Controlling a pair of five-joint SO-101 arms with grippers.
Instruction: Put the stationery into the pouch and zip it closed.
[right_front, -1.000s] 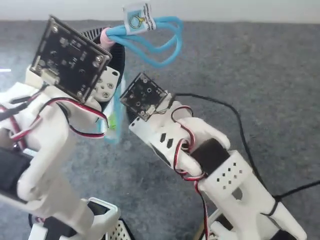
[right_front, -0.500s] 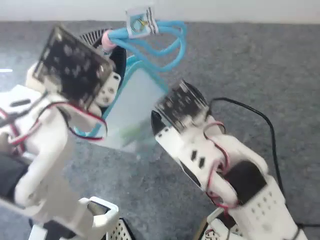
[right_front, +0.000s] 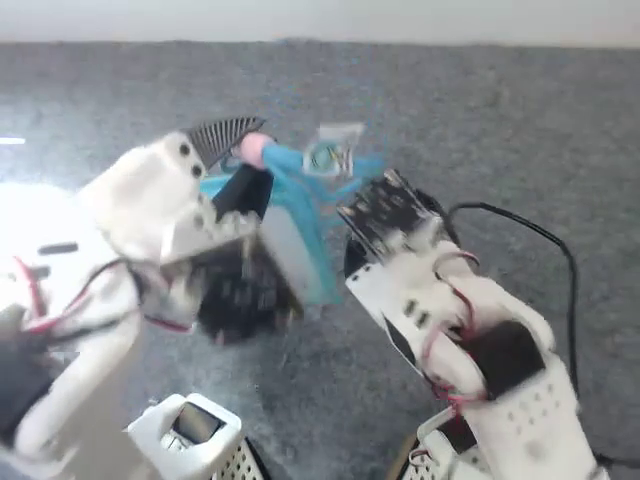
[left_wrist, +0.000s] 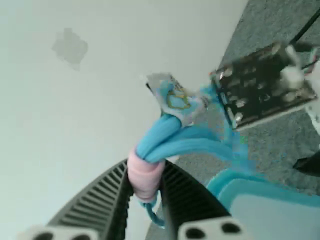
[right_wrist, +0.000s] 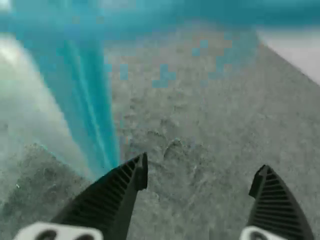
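Two grippers to log. What is the left one doing? — Bench

I am watching the left gripper clamping narrowly on the pink sleeve that is gathering the pouch's blue cord. A small printed tag is sitting on the cord away from the sleeve. The circuit board on the right arm's wrist is showing just beyond that tag. — Operator

And the right one? — Bench

I am seeing the right gripper standing wide, its fingers gripping nothing, with grey tabletop showing between them. It is pointing down just beside the pouch's blue edge. — Operator

Where is the pouch sitting? — Bench

I am placing the pouch between the two arms, tilted, over the middle of the tabletop and a little toward its far edge. The cord is running from its upper end to the left gripper. Its outline is showing blurred from above, so I am not managing to tell whether it is touching the surface. I am also failing to judge whether the zip is closed, or what is lying inside. — Operator
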